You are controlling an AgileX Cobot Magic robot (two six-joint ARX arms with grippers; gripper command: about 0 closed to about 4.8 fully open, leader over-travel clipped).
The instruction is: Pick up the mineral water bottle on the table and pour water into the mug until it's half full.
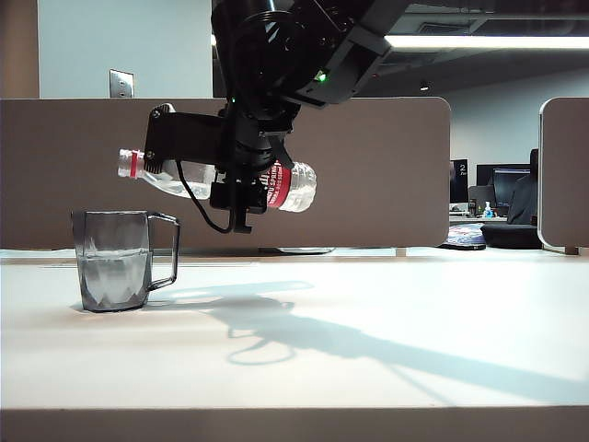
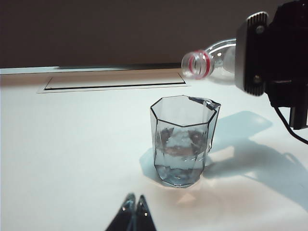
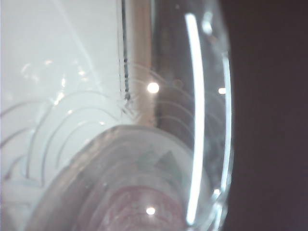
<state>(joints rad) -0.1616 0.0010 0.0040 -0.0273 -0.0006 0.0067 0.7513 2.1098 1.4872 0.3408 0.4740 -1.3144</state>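
Mineral water bottle [image 1: 294, 187], one clear plastic cylinder with red neck ring and red-white label, hangs nearly level above the wide white table [image 1: 368, 368], open mouth aimed toward the table's left end. Brown partitions and an office lie behind. One right gripper [image 1: 241, 195] clamps its middle. One smoky-grey faceted plastic mug [image 1: 115, 261], partly filled with clear water [image 2: 177, 155], stands below the mouth. One left gripper [image 2: 134, 208] sits closed near the front edge.

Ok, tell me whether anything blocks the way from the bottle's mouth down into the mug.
Nothing visible does. The right gripper holds the mineral water bottle tilted, mouth above the open mug; only air lies between them.
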